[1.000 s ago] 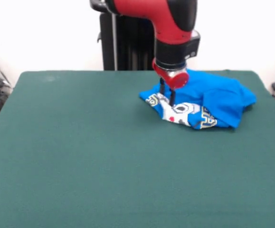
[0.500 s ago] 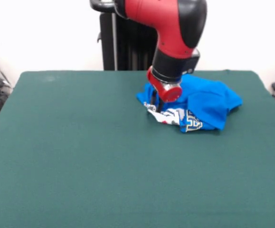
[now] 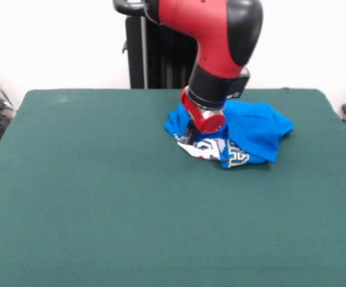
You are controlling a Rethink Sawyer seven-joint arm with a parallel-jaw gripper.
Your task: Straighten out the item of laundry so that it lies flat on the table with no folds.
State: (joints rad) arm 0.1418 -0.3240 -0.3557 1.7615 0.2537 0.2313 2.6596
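Gripping, as far as can be judged, since the fingers are pressed into cloth and I cannot tell whether they are apart or closed: gripper [image 3: 189, 135], set low at the left edge of the laundry heap, below a red wrist collar and black forearm segment, tilted.

Item: T-shirt [image 3: 253, 128], bright blue, soft knit, bunched in a rounded mound with deep folds; printed front partly turned up along the near edge, showing white-grey print and block lettering. Sits on the far half of the table, right of centre.

Support: table [image 3: 101, 197], dark green felt-like cover, matte, flat, very wide against the shirt.

Step in hand, by judgement: dragging or lifting one edge to open the heap; task early, no panel yet flat.

Next move calls for: drawing that edge outward over open felt, low and steady, so folds release rather than bunch.
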